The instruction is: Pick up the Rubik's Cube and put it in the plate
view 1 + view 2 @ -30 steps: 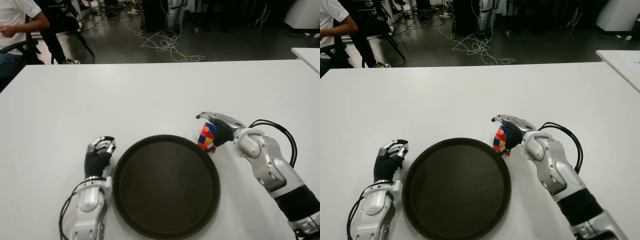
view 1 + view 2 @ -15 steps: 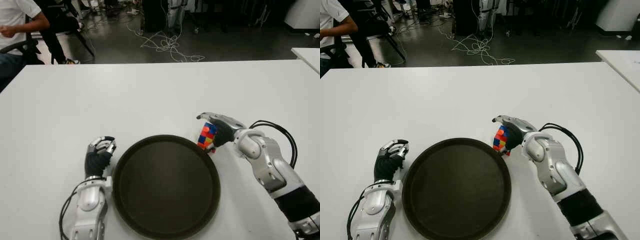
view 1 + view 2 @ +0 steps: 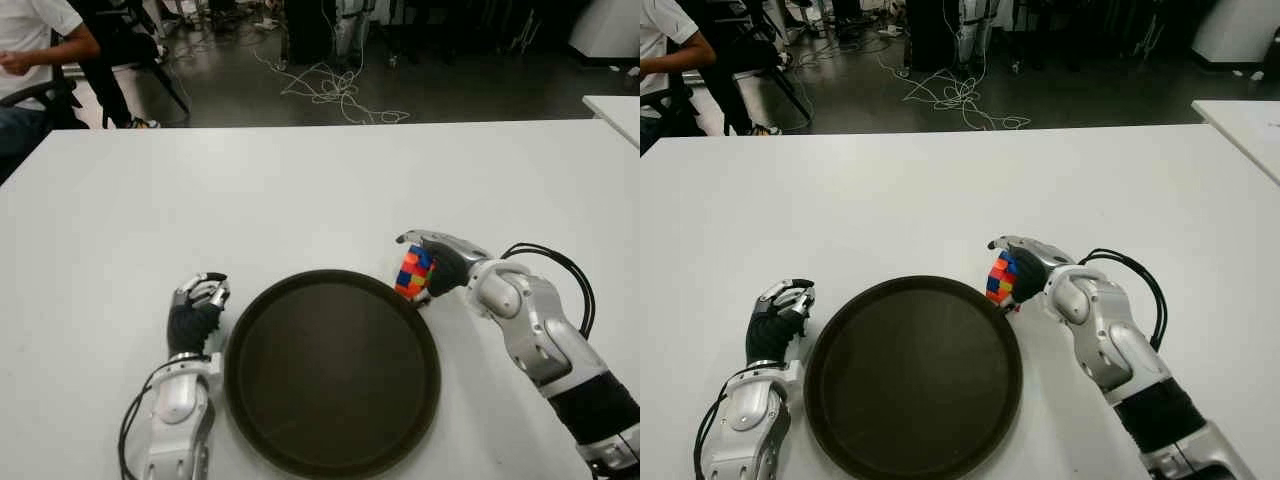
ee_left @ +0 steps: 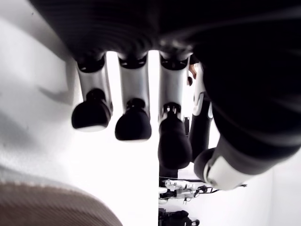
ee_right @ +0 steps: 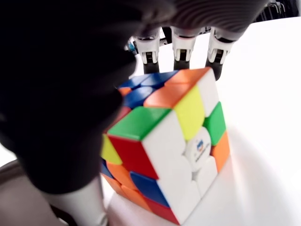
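open hand around glossy rubik's cube [image 5: 167, 146], right hand [image 3: 443, 262] beside round plate [image 3: 331, 372]

Only one marking is showing: a small blue logo with a line of tiny lettering beneath it, sitting on the white centre sticker of the Rubik's Cube [image 5: 169, 141], on the face turned away from the right hand's fingers [image 5: 181, 49]. The lettering is too small to read. No other text, number or sign is showing.
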